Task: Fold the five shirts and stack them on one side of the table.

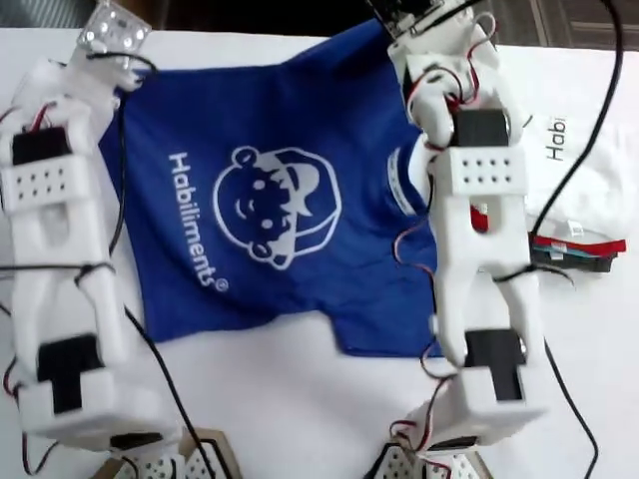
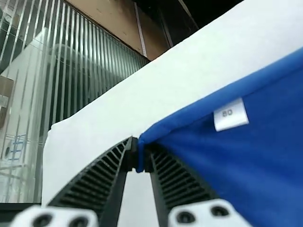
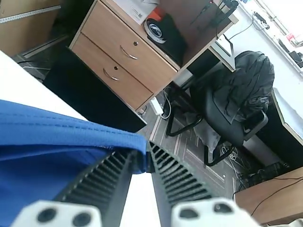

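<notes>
Fabric of the blue shirt (image 1: 270,249) is lying spread print-up across the middle of the white worktop (image 1: 300,419), between our two arms. We are pinching its far left corner in the left end effector (image 2: 138,158), whose ribbed fingers are pressing tight on the hem, and we are gripping its far right edge the same way in the right end effector (image 3: 142,161). A white shirt (image 1: 589,160) is lying at the right, just beside it.
</notes>
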Robot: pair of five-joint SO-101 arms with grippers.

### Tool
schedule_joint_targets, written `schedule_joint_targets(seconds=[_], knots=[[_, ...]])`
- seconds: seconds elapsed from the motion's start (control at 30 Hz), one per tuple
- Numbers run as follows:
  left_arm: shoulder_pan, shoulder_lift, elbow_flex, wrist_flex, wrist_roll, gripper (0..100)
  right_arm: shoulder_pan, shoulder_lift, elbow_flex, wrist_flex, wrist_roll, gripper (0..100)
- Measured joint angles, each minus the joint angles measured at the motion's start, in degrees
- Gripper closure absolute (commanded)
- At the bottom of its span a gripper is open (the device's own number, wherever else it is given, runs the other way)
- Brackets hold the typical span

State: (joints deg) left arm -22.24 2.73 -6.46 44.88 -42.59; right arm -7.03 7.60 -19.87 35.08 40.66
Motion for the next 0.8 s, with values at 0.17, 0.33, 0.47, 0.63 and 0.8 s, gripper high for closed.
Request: schedule_joint_targets(seconds=[0.17,0.33,0.47,0.63,0.8], knots=[[0.62,10.02,-15.47,10.02,0.09,97,0.0,8.53,-11.78,4.4,0.0,97.8],[2.9,18.9,-30.51,21.19,0.18,97,0.09,14.86,-22.42,10.73,0.0,97.8],[4.04,23.21,-42.81,29.1,0.18,97,0.09,15.74,-29.71,16.97,0.0,97.8],[4.66,30.95,-45.45,37.71,0.26,97,0.0,19.34,-30.42,22.59,0.0,97.8],[4.75,39.38,-45.8,47.21,0.26,97,0.0,23.12,-30.42,30.07,0.0,97.8]])
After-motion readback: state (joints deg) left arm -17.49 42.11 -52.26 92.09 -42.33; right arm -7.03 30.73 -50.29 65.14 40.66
